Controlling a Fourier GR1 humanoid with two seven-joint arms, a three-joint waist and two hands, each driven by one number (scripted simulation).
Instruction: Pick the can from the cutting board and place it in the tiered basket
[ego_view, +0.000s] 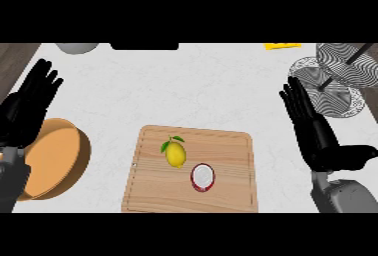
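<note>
- The can (202, 177) is seen standing upright on the near right part of the cutting board (221, 145). Its pale lid is turned upward and a strip of red wall shows at the near rim.
- A lemon (175, 154) is found just beside it, on the far left side, seemingly not touching. Little room is left there for fingers.
- The can is judged stiff, smooth and fairly light, and likely to slip if pinched at the lid. It is best taken round its wall from the right, thumb set against fingers, on the side away from the lemon.
- The right hand (310, 130) is shown to the right of the board, fingers straight and apart, with nothing in it.
- The left hand (26, 112) is shown at the left edge, likewise spread and empty, by an orange plate (74, 150).
- The tiered basket (332, 75) is placed at the far right, beyond the right hand and well apart from the can.
</note>
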